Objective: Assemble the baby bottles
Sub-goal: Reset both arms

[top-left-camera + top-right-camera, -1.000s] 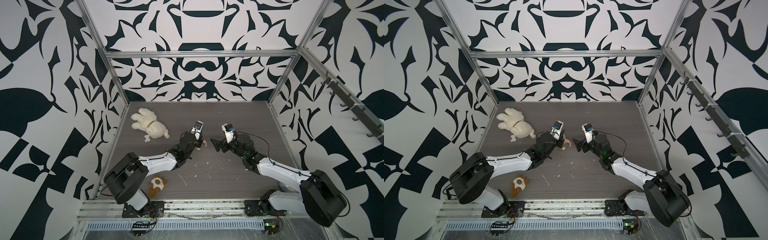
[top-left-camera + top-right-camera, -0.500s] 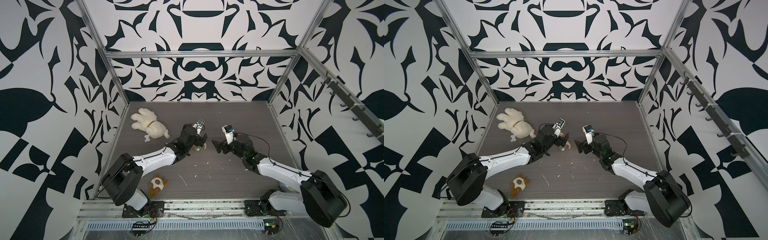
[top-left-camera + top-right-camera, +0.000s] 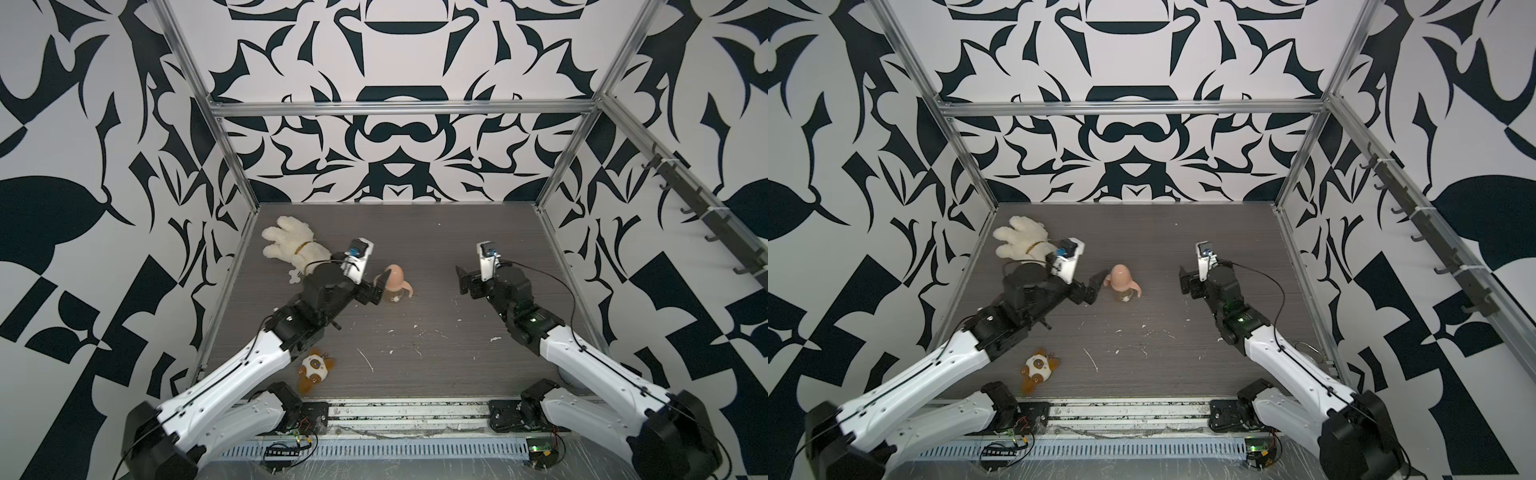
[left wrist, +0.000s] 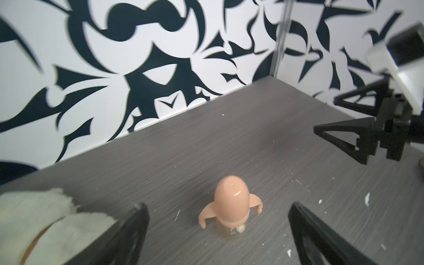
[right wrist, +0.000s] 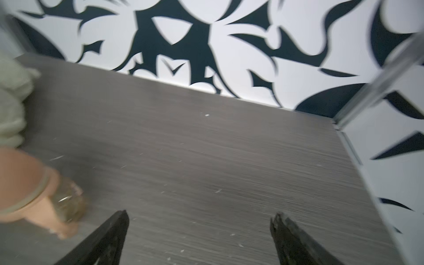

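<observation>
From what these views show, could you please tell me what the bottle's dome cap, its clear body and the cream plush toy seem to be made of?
Dome cap: probably hard plastic, peach and semi-glossy; a bright highlight sits on its smooth top.
Bottle body: apparently clear amber-tinted plastic, see-through, though blurred here.
Cream plush toy: soft pile fabric, matte, with a fuzzy outline.

Both top views: mounted high over the near edge, tilted down, wide, covering the whole table [image 3: 415, 232]. Wrist cams: low, close, facing the far wall [image 4: 206, 57]. Both catch the baby bottle [image 4: 231, 204]; the left wrist view also shows the right gripper [image 4: 325, 114].
</observation>
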`<state>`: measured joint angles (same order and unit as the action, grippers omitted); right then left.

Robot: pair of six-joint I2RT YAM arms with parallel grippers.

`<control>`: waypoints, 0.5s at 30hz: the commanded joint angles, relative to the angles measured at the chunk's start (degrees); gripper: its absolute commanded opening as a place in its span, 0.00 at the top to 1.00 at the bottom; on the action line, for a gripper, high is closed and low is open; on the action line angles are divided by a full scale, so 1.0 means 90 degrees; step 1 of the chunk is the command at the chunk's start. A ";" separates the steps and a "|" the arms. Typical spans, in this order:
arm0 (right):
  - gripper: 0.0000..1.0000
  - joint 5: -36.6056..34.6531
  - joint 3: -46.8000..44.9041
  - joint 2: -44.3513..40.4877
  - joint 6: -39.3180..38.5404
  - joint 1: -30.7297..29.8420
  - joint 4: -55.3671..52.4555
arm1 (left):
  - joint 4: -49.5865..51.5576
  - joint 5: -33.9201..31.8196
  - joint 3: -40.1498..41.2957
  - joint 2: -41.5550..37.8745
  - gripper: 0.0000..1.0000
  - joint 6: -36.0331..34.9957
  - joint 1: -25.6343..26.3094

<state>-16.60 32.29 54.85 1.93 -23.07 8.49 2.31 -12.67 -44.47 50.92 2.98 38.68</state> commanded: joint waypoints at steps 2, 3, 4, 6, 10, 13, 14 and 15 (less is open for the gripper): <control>0.01 -0.0833 -0.0658 -0.0324 -0.0107 0.0716 0.0497 | 0.1568 0.0197 -0.0138 0.0091 0.01 0.1889 -0.1914; 0.01 -0.0473 -0.0943 -0.0258 -0.0308 0.0872 0.0963 | 0.1662 0.0405 -0.0164 0.0289 0.01 0.1957 -0.2281; 0.01 -0.0255 -0.1134 -0.0138 -0.0476 0.0963 0.1324 | 0.1688 0.0466 -0.0188 0.0485 0.01 0.1906 -0.2502; 0.01 -0.0099 -0.1250 0.0447 -0.0523 0.1158 0.1805 | 0.1555 -0.0137 -0.0164 0.0926 0.01 0.1753 -0.2808; 0.01 0.0506 -0.1255 0.1651 -0.0418 0.1438 0.2704 | 0.0118 -0.0766 0.0485 0.1507 0.01 0.1457 -0.3630; 0.01 0.0242 -0.1487 0.2454 -0.0476 0.1479 0.3964 | -0.1341 -0.0595 0.1180 0.1833 0.01 0.1475 -0.4274; 0.01 0.0164 -0.1515 0.2742 -0.0491 0.1497 0.4301 | -0.1912 -0.0793 0.1407 0.1977 0.01 0.1425 -0.4345; 0.01 0.0148 -0.1562 0.3036 -0.0511 0.1525 0.4715 | -0.2518 -0.0817 0.1641 0.2145 0.01 0.1307 -0.4423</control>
<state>-14.94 18.96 78.13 -1.76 -9.87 34.81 -3.81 -17.80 -33.39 68.14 15.86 0.38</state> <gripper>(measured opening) 0.991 0.992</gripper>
